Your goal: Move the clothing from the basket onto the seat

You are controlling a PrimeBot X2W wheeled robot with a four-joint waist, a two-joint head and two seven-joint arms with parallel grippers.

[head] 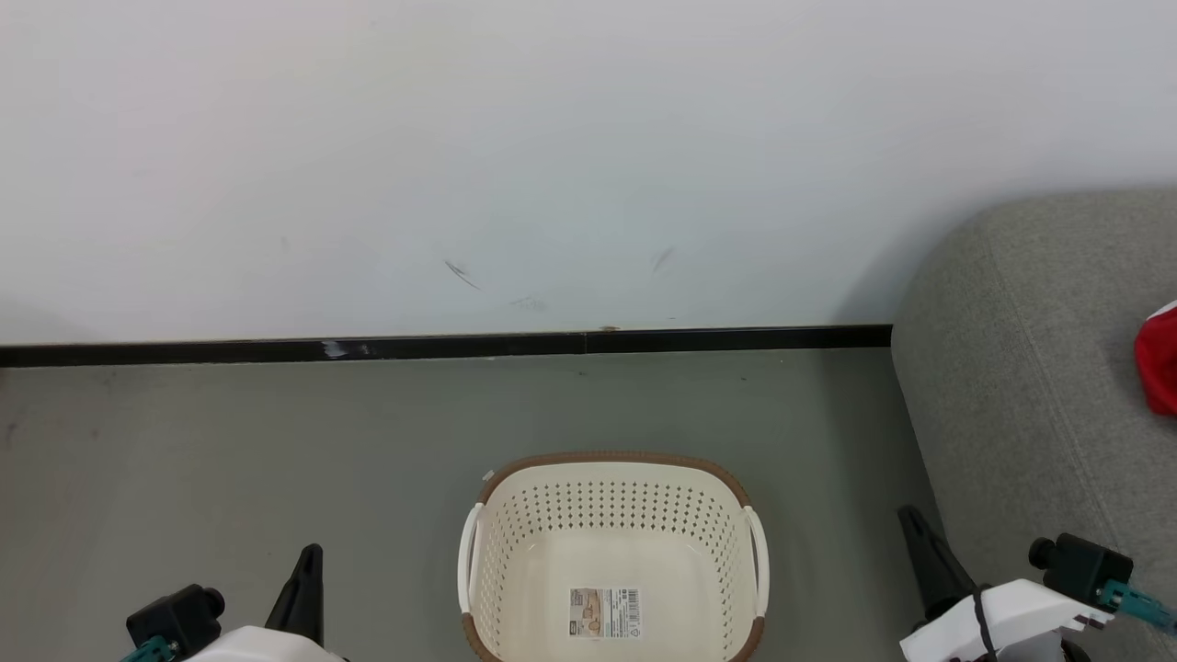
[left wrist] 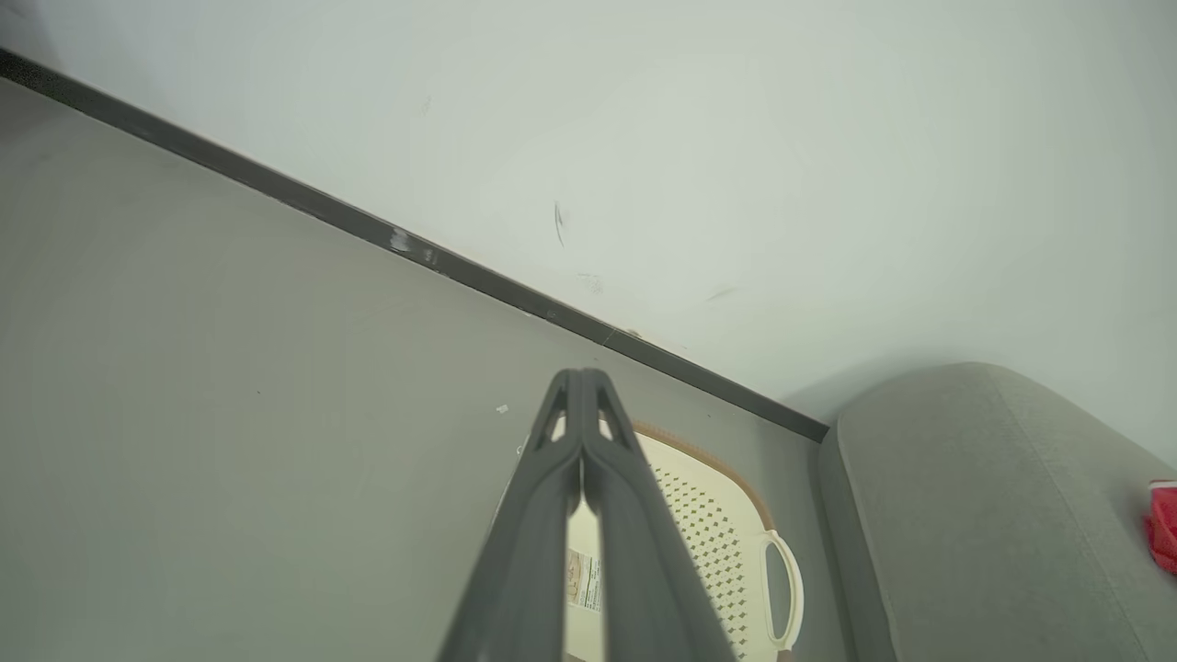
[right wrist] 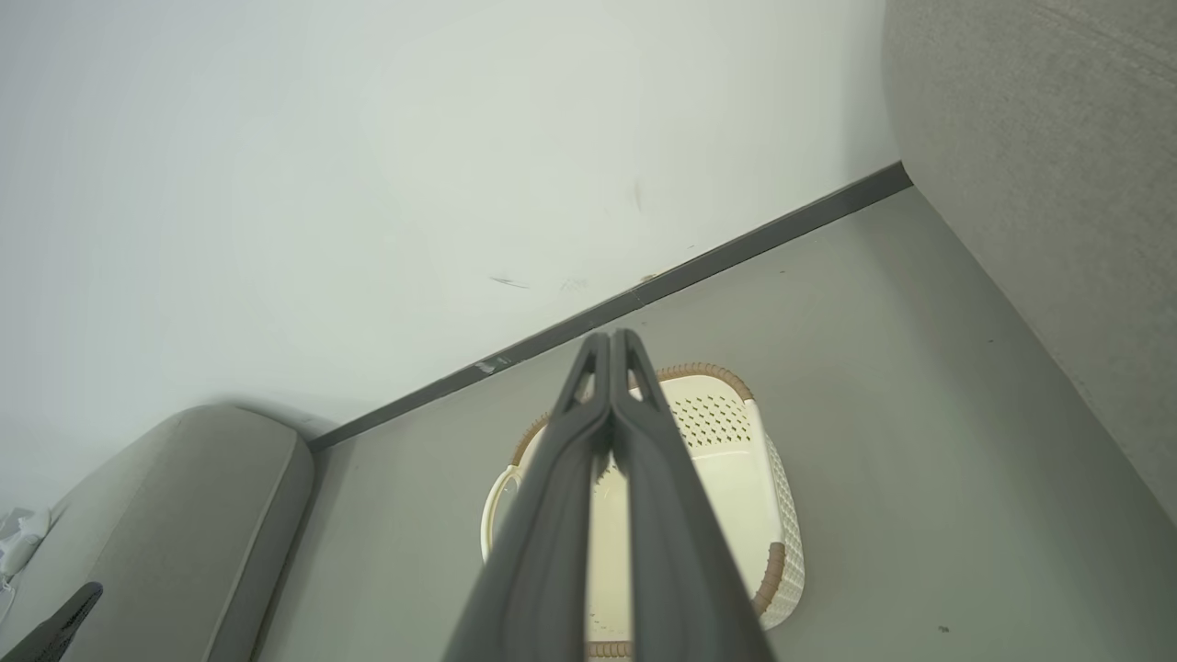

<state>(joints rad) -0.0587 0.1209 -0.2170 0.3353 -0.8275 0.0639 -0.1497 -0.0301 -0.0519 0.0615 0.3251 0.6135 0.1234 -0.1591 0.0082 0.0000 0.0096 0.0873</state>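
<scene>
The basket (head: 611, 457) is sitting empty at six o'clock, its label (head: 604, 613) showing. Red clothing (head: 1160, 360) is lying on the seat (head: 1021, 368) at three o'clock. The left gripper (head: 311, 556) and right gripper (head: 912, 519) are hanging pressed together, gripping nothing. The task is looking finished.

The basket (head: 552, 538) is cream-white, with rows of small dark holes dotting its sides, a brown woven-look rim and white handles. Its label (head: 604, 613) is printed in tan, white and black. The seat (head: 1021, 395) is flecked grey fabric, and the clothing (head: 1160, 363) is bright red with a white edge. The floor (head: 230, 460) is dull grey-green, the wall (head: 552, 138) white with dark scuffs, and the skirting (head: 441, 348) black.
</scene>
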